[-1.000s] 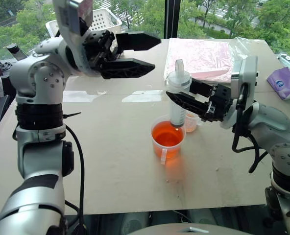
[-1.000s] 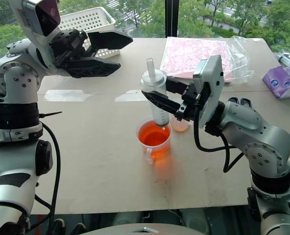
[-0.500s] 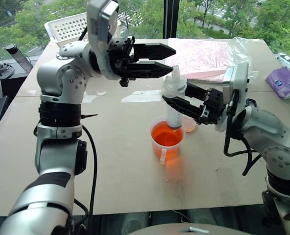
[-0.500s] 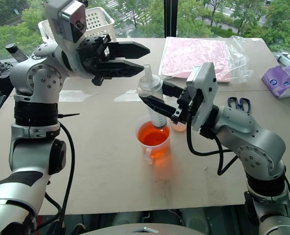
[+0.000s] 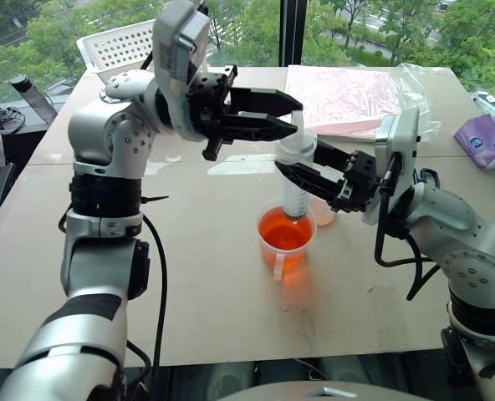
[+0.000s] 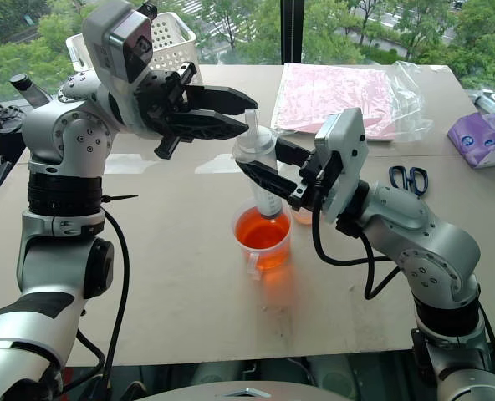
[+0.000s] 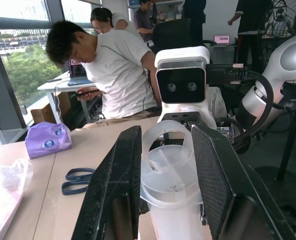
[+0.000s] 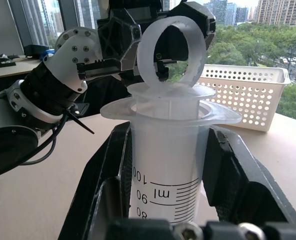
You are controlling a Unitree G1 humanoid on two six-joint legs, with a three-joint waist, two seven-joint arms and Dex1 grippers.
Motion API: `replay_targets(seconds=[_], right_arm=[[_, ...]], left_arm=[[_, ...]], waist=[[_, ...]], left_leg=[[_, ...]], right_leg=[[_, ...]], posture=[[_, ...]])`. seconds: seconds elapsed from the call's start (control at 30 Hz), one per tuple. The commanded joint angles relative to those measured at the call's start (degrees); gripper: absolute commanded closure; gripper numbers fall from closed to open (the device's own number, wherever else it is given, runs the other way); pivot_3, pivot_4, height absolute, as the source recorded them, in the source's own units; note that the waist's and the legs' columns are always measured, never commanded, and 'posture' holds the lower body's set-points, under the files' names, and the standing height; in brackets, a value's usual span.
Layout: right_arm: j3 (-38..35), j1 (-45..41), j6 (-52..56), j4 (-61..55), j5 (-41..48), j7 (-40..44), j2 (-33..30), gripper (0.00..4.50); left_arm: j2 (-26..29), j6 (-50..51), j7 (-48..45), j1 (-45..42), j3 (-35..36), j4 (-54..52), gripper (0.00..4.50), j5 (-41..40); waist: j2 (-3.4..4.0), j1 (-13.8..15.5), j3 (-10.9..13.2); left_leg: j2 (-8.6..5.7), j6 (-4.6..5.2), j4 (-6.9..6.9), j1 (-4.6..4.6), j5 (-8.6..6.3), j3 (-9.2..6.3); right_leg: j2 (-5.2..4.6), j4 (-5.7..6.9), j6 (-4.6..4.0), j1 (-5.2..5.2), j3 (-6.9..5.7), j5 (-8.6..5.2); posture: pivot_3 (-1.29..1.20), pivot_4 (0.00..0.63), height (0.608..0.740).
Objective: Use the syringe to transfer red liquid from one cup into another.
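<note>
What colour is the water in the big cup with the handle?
Orange-red; the liquid shows best in the left eye view.

Head stereo pair looks forward-down over beige tabletop, mid-range. Wrist cameras sit close, facing opposite ways across table. All four views share large clear plastic syringe with white ring-topped plunger.

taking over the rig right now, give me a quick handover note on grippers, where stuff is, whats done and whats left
Right gripper: shut on the syringe barrel, upright, tip in the handled beaker of red liquid.
Left gripper: fingers either side of the plunger ring, not visibly clamped.
Small cup: just behind the beaker, barely tinted.
Done: syringe placed, plunger fully in.
Left: grip ring, draw liquid, move to small cup, empty.
</note>
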Motion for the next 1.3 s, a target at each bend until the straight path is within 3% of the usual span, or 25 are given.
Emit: replay_targets(seconds=[0.03, 0.8, 0.83, 0.93, 1.3], right_arm=[[-1.87, 0.09, -1.78, -2.26, 1.05, 0.79, -0.16, 3.01], [0.38, 1.77, -1.54, -3.48, -0.43, 1.60, -0.94, 3.01], [0.49, 1.86, -1.65, -3.50, -0.56, 1.54, -0.77, 3.01], [0.97, 1.92, -2.26, -3.19, -1.59, 1.40, -0.13, 3.01], [2.70, 4.32, -4.91, -1.53, -4.99, 2.02, 2.14, 3.01]], left_arm=[[1.13, -1.27, -0.37, -0.08, 0.57, 0.56, 2.98, 1.20], [-2.13, -0.71, -0.18, -0.87, -0.21, 0.59, 2.98, 2.57], [-2.09, -0.50, -0.21, -0.80, -0.19, 0.46, 3.48, 2.51], [-2.07, 0.03, -0.43, -0.61, -0.12, 0.12, 4.41, 2.56], [-3.52, -1.23, 2.41, -1.40, 0.66, 0.74, 4.41, 3.71]], waist=[[0.00, 0.00, 0.00], [0.00, -0.06, 0.00], [0.00, -0.05, 0.00], [0.00, 0.00, 0.00], [-0.01, 0.08, -0.01]], left_leg=[[0.00, 0.00, 0.00, 0.00, 0.00, 0.00], [0.00, 0.00, 0.11, 0.01, 0.00, 0.00], [0.00, 0.00, 0.11, 0.01, 0.00, 0.00], [0.00, 0.00, 0.12, 0.01, 0.00, 0.00], [0.00, 0.00, 0.16, 0.01, 0.00, 0.00]], right_leg=[[0.00, 0.00, 0.00, 0.00, 0.00, 0.00], [0.00, 0.23, 0.00, 0.00, 0.02, 0.00], [0.00, 0.23, 0.00, -0.01, 0.02, 0.00], [0.00, 0.24, 0.00, -0.01, 0.02, 0.00], [0.00, 0.23, 0.00, 0.00, 0.02, 0.00]], posture=[[0.00, 0.150, 0.740], [0.00, 0.150, 0.740], [0.00, 0.150, 0.740], [0.00, 0.150, 0.740], [0.00, 0.150, 0.740]])
